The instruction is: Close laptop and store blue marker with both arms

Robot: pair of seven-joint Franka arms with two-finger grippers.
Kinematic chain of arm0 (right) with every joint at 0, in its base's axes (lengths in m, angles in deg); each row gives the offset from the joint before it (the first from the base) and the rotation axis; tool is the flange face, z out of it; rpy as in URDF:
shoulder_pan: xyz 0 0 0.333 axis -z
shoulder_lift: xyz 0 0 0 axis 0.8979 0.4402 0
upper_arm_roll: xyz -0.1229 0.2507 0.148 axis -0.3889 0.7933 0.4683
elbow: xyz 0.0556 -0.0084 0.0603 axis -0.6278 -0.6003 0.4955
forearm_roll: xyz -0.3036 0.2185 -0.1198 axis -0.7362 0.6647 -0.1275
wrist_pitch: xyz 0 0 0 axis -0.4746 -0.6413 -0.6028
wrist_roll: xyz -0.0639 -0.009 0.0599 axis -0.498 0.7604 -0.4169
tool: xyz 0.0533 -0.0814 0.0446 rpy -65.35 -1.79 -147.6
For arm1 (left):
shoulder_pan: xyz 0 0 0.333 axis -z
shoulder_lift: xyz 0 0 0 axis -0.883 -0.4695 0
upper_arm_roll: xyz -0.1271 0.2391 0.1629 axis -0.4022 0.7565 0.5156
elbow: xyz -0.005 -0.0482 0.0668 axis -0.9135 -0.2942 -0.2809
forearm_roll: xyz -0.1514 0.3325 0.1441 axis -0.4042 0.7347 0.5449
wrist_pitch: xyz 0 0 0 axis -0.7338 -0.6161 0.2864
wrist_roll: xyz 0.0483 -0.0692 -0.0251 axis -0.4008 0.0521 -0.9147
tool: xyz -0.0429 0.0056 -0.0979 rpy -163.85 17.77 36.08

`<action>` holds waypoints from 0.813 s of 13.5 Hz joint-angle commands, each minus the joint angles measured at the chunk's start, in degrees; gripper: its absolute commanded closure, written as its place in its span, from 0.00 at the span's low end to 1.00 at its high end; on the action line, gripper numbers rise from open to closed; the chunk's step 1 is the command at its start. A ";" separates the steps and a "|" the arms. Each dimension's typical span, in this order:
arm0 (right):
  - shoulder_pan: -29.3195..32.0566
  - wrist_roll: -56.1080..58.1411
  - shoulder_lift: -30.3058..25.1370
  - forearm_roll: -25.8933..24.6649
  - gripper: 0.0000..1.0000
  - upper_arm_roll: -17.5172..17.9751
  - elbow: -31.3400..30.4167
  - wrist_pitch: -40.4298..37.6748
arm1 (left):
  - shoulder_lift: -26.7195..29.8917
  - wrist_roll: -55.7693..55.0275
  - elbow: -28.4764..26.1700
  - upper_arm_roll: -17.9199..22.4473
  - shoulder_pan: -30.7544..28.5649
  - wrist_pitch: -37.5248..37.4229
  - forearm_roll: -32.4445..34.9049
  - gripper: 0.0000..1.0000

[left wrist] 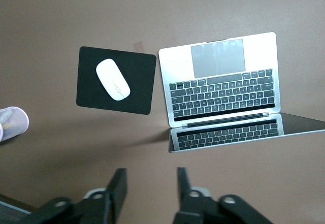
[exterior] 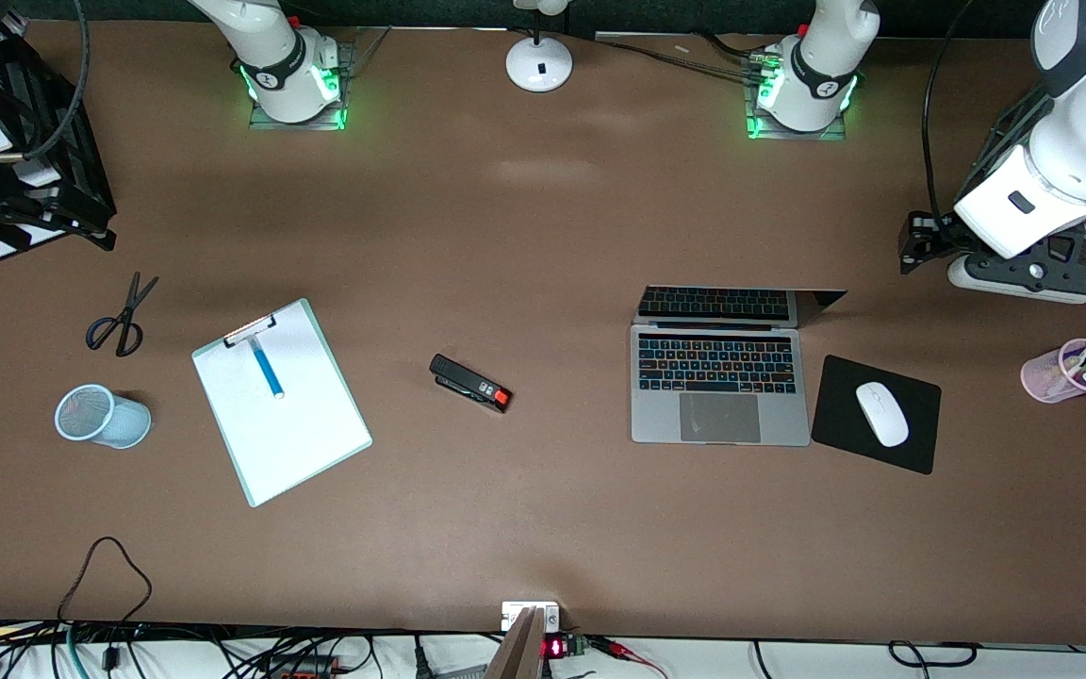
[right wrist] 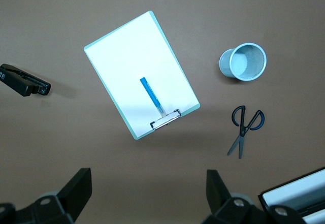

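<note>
The laptop (exterior: 718, 417) stands open toward the left arm's end of the table, its lid upright and its keys mirrored in the screen; it also shows in the left wrist view (left wrist: 218, 82). The blue marker (exterior: 267, 367) lies on a white clipboard (exterior: 298, 434) toward the right arm's end; it also shows in the right wrist view (right wrist: 151, 95). My left gripper (exterior: 918, 247) hangs open and empty in the air beside the laptop's lid (left wrist: 151, 183). My right gripper (right wrist: 147, 183) is open wide and empty, high over bare table beside the clipboard's clip end.
A black mouse pad (exterior: 835, 415) with a white mouse (exterior: 882, 413) lies beside the laptop. A pink cup of pens (exterior: 1066, 371) stands at that end. A stapler (exterior: 470, 383), scissors (exterior: 121, 321), a light blue mesh cup (exterior: 100, 416) and a black rack (exterior: 24, 141) are also there.
</note>
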 commanded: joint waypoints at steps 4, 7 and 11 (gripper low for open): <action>-0.31 0.16 -0.11 0.56 0.00 0.34 -0.16 -0.23 | -1.93 0.23 3.58 -0.34 -0.20 -2.47 0.56 1.00; -0.40 0.16 0.95 0.38 0.00 0.34 -0.51 -0.67 | -2.01 0.23 3.58 -0.34 -0.11 -3.43 0.39 1.00; -0.40 2.62 1.30 0.30 0.00 0.34 -0.77 -0.67 | -2.28 0.23 3.58 -0.69 -0.02 -5.01 0.21 1.00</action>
